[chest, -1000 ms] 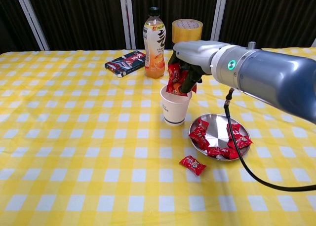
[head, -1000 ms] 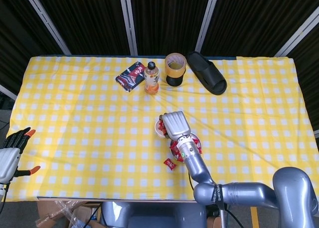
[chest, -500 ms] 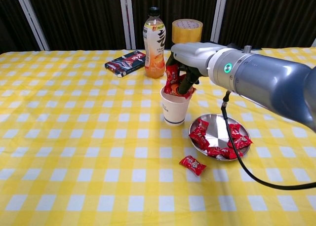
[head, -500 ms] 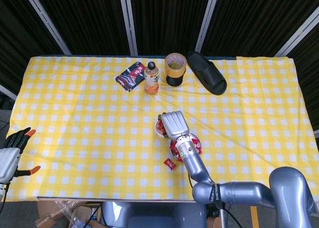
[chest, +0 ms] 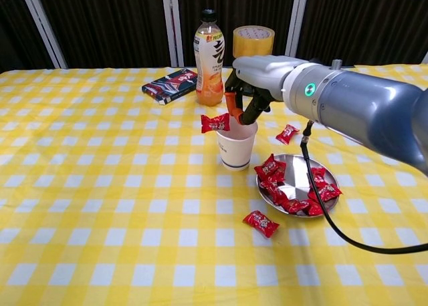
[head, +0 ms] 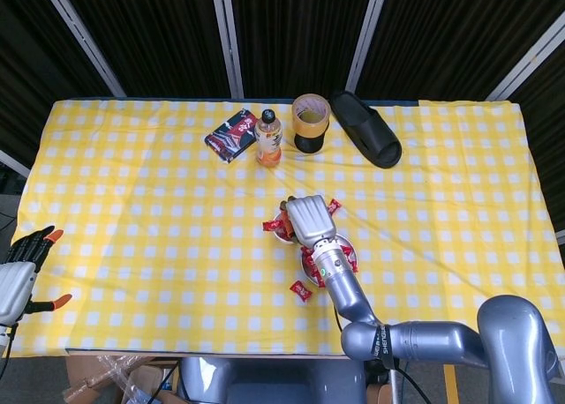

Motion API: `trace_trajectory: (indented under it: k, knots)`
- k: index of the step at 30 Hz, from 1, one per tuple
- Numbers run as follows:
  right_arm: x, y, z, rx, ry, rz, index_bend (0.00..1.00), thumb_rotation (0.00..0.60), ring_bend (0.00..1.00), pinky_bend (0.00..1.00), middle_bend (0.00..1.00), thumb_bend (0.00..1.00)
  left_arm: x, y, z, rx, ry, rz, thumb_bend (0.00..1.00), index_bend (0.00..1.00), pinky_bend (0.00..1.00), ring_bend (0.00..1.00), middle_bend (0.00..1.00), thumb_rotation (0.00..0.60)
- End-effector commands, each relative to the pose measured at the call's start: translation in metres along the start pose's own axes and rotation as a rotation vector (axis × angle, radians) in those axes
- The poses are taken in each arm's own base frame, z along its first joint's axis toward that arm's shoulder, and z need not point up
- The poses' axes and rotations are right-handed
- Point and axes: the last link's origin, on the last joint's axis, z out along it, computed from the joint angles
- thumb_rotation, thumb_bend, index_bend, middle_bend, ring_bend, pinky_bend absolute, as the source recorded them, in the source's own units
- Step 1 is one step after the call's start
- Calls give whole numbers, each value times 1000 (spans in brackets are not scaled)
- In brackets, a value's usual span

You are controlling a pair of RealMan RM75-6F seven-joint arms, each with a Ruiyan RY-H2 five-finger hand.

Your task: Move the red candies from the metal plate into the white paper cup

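Observation:
The white paper cup [chest: 237, 145] stands upright mid-table. My right hand [chest: 253, 95] hovers just over its rim with fingers loosened and pointing down, and no candy is held in it. One red candy [chest: 215, 123] is at rim height left of the cup, and another [chest: 288, 133] lies to its right. The metal plate [chest: 299, 178] beside the cup holds several red candies [chest: 270, 173]. A loose candy [chest: 261, 222] lies in front of the plate. In the head view my right hand [head: 307, 219] hides most of the cup. My left hand [head: 18, 276] rests off the table's left edge, fingers apart, empty.
An orange drink bottle [chest: 209, 59], a yellow tape roll [chest: 253, 39] and a dark packet [chest: 169, 85] stand behind the cup. A black slipper [head: 366, 129] lies at the far side. My right forearm [chest: 361, 112] spans the air above the plate.
My right hand held a bunch of red candies over the cup and has let them go. Two candies have spilled out, one to each side of the cup. The left hand has not moved.

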Motion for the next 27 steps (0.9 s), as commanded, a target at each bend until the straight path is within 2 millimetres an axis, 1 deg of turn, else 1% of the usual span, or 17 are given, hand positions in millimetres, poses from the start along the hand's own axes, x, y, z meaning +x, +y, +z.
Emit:
trace_trajectory:
  k: [1,17,21,27]
  knots:
    - [-1,1,0,-5,-4,2,525,600,751,908,430,582,0,0,0,0,2,0,50,0,0,0,0,600]
    - [2,7,0,-22,-6,-12,524,600,751,908,413,583,0,0,0,-1,1,-3,49,0,0,0,0,600]
    - [0,9,-2,-26,-20,-19,524,600,751,908,405,583,0,0,0,0,1,0,49,0,0,0,0,600]
    - [1,11,-3,-26,-17,-20,456,600,751,908,383,583,0,0,0,3,3,1,50,0,0,0,0,600]
